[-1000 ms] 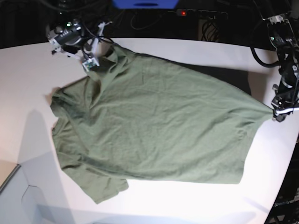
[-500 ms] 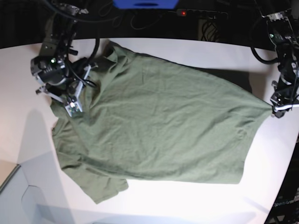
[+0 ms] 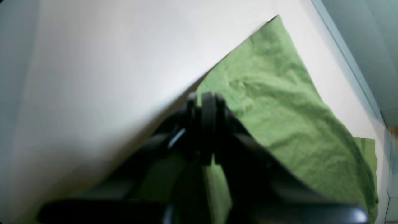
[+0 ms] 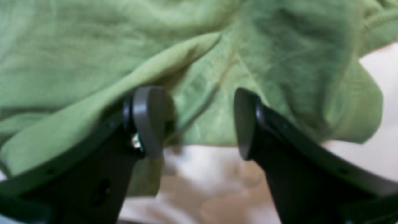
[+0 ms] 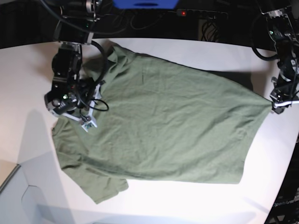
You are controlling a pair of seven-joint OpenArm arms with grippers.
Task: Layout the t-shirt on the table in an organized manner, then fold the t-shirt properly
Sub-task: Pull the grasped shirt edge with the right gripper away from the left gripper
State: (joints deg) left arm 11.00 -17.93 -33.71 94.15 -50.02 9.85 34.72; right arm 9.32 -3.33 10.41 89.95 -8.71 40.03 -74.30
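Observation:
The olive-green t-shirt (image 5: 163, 121) lies spread and wrinkled across the white table (image 5: 28, 65). In the base view my right gripper (image 5: 79, 119) hovers at the shirt's left side, over the sleeve and shoulder area. The right wrist view shows that gripper (image 4: 197, 124) open, with folds of the t-shirt (image 4: 217, 62) and bare table (image 4: 202, 174) between its fingers (image 4: 149, 121). My left gripper (image 5: 276, 106) is at the table's right edge, shut on a stretched-out corner of the shirt. In the left wrist view its tips (image 3: 205, 105) pinch the t-shirt (image 3: 279, 109).
Dark surroundings with cables run behind the table, with a blue object (image 5: 145, 3) and a red light (image 5: 183, 13). The table's curved edge (image 5: 285, 158) passes close to the left gripper. A grey panel (image 5: 9, 186) sits at the lower left corner.
My right gripper moved from the collar down along the shirt's left side to the sleeve area, and its jaws opened wider. The left gripper kept its hold on the corner, shifting only slightly.

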